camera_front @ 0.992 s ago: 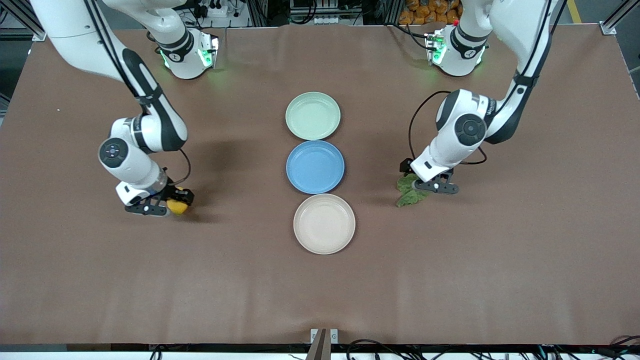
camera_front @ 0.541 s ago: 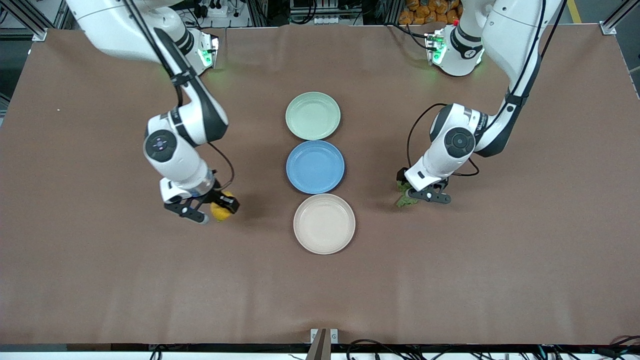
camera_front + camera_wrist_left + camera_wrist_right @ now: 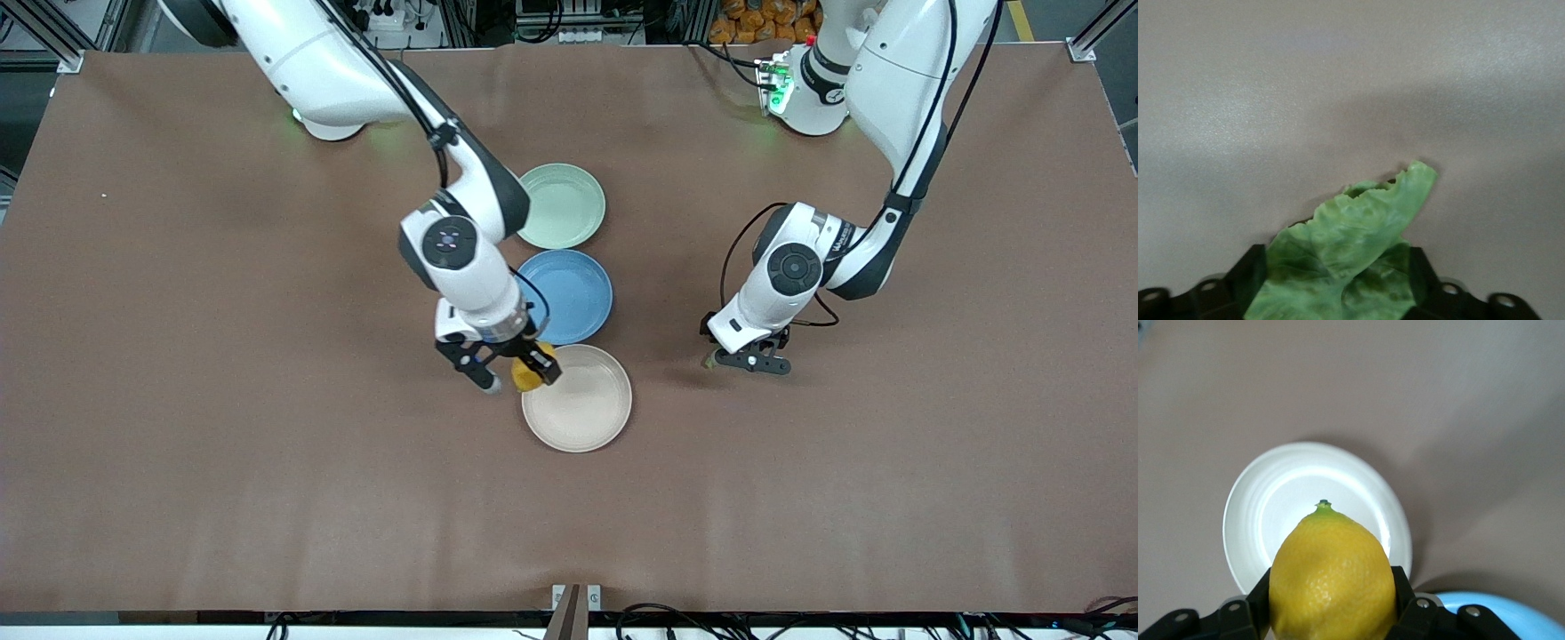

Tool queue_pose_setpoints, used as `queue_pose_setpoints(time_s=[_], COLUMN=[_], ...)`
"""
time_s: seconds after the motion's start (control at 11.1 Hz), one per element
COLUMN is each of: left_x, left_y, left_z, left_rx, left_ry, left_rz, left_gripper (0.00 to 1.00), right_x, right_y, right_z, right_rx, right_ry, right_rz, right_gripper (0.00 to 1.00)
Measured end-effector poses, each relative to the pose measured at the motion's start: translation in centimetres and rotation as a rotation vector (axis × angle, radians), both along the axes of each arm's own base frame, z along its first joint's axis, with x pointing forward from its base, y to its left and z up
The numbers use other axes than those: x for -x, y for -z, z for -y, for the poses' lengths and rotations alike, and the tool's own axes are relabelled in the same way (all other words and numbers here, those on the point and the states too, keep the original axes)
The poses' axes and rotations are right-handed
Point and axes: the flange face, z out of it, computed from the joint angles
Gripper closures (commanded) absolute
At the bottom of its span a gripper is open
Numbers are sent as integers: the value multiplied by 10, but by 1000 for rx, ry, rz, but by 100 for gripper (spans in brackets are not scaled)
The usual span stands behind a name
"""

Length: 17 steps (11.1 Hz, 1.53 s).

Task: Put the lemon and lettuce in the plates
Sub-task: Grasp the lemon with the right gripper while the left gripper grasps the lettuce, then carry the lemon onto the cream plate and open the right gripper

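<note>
My right gripper (image 3: 514, 372) is shut on the yellow lemon (image 3: 526, 377) and holds it over the rim of the beige plate (image 3: 587, 413), at the side toward the right arm's end. In the right wrist view the lemon (image 3: 1331, 577) sits between the black fingers (image 3: 1408, 600) above that plate (image 3: 1251, 513). My left gripper (image 3: 738, 353) is starting to close around the green lettuce (image 3: 1351, 257), which lies on the bare table; the front view shows only a sliver of lettuce (image 3: 709, 360). The mint green plate (image 3: 569, 206) lies farthest from the front camera and holds nothing.
A blue plate (image 3: 573, 298) lies between the mint and beige plates, in one row down the table's middle; the right wrist view shows its edge (image 3: 1511, 617). The right arm's forearm crosses over the mint plate's edge. Brown tabletop (image 3: 267, 462) surrounds everything.
My right gripper has carried the lemon from the right arm's end of the table across to the beige plate's rim. My left gripper has come down around the lettuce.
</note>
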Motion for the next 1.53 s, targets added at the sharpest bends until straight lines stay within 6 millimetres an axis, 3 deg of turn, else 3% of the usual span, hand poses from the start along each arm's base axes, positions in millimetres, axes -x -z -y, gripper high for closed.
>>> queue_pose_setpoints(time_s=[0.27, 0.36, 0.45, 0.54, 0.63, 0.72, 0.81, 0.99, 1.17, 1.35, 1.53], left_x=[2, 3, 4, 5, 4, 2, -1, -7, -2, 8, 19], left_y=[-1, -2, -3, -4, -4, -6, -10, -29, -56, -78, -97], left_z=[7, 13, 17, 21, 20, 19, 19, 22, 39, 66, 100], left_rx=[3, 2, 3, 4, 3, 4, 8, 3, -2, -14, -16], left_ry=[-66, -76, -80, -79, -82, -84, -88, -103, -141, -173, -226], left_rz=[3, 6, 9, 10, 10, 14, 24, 31, 23, -3, -25], left_gripper=[100, 100, 100, 100, 100, 100, 100, 100, 100, 100, 100], right_x=[3, 7, 10, 11, 11, 11, 11, 8, -3, -14, -22], right_y=[35, 47, 59, 66, 71, 72, 72, 70, 57, 25, -33], right_z=[-48, -57, -62, -65, -67, -69, -71, -70, -65, -54, -32], right_rx=[18, 40, 54, 62, 64, 63, 62, 62, 53, 76, 120], right_ry=[99, 111, 118, 117, 114, 111, 110, 116, 131, 137, 93], right_rz=[30, 46, 51, 55, 57, 59, 61, 65, 82, 75, 43], right_gripper=[100, 100, 94, 79, 56, 22, 0, 0, 0, 0, 0])
